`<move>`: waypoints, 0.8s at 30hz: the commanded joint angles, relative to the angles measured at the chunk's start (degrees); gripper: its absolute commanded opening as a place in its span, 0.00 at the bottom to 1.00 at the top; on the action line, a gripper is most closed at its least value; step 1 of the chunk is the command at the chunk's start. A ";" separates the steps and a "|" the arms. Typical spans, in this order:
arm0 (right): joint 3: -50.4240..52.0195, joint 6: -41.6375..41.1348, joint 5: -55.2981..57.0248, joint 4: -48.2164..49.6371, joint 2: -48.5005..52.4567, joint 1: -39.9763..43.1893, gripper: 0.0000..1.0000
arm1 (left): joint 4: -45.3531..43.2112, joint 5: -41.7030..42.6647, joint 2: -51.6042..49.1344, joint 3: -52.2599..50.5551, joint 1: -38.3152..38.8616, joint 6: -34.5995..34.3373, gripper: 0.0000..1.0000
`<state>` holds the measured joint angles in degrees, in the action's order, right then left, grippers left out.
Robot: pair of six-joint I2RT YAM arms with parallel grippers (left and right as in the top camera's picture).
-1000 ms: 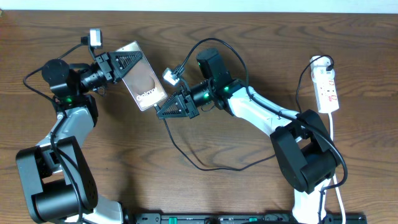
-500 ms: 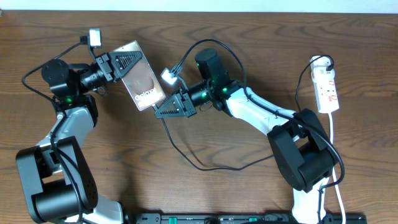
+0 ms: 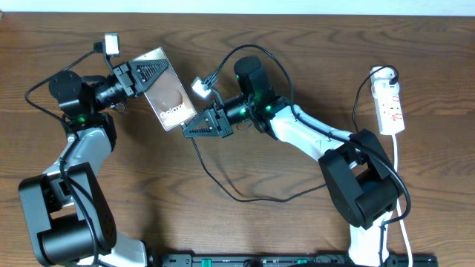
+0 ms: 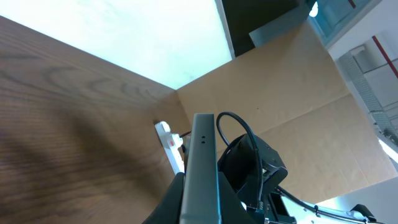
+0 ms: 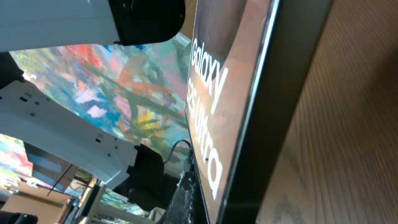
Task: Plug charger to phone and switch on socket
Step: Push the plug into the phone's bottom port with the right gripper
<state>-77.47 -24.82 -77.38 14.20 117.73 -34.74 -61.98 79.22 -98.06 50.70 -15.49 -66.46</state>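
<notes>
The phone (image 3: 175, 100), with a brown screen and white "Galaxy" text, is held tilted off the table with my left gripper (image 3: 162, 73) shut on its upper end. In the left wrist view the phone (image 4: 202, 149) shows edge-on between the fingers of my left gripper (image 4: 203, 200). My right gripper (image 3: 188, 132) is shut at the phone's lower end, and the charger (image 3: 241, 199), a thin black cable, trails from it. Its plug tip is hidden. The middle of the right wrist view is filled by the phone (image 5: 214, 93), with my right gripper (image 5: 210, 205) tight against its edge. The socket (image 3: 390, 105) lies far right.
The charger cable loops over the middle of the table toward the right arm's base (image 3: 364, 185). The socket's white cord (image 3: 397, 159) runs down the right edge, and a white plug (image 3: 381, 74) sits at its top. The left arm's base (image 3: 63, 215) fills the front left corner.
My right gripper has edged slightly up and left toward the phone's lower end. The left gripper and the phone have stayed still.
</notes>
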 commanded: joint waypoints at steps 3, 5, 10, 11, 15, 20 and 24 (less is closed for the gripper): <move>-1.53 -0.81 3.78 1.75 -0.48 0.37 0.01 | -0.28 5.86 0.00 0.15 0.85 0.13 0.07; -1.53 -0.92 3.85 1.75 -0.48 0.59 0.01 | -0.28 5.86 0.00 0.15 0.85 0.13 0.08; -1.53 -2.60 6.27 1.97 -0.48 0.94 0.01 | -0.31 6.88 0.00 0.15 0.85 0.20 0.08; -1.53 -2.62 6.67 1.99 -0.48 0.96 0.01 | -0.31 6.88 0.00 0.15 0.85 0.20 0.07; -1.53 -3.48 7.48 2.34 -0.48 1.01 0.01 | -0.31 5.81 0.00 0.15 0.85 0.20 0.07; -1.53 -3.87 8.94 2.38 -0.48 1.03 0.01 | -0.31 3.78 0.00 0.15 0.85 0.17 0.08; -1.53 -3.85 9.79 3.02 -0.48 1.03 0.01 | -0.28 3.02 0.00 0.15 0.85 0.17 0.08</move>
<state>-77.45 -28.27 -73.84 15.59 117.73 -34.68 -62.00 77.28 -98.06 50.70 -15.64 -66.13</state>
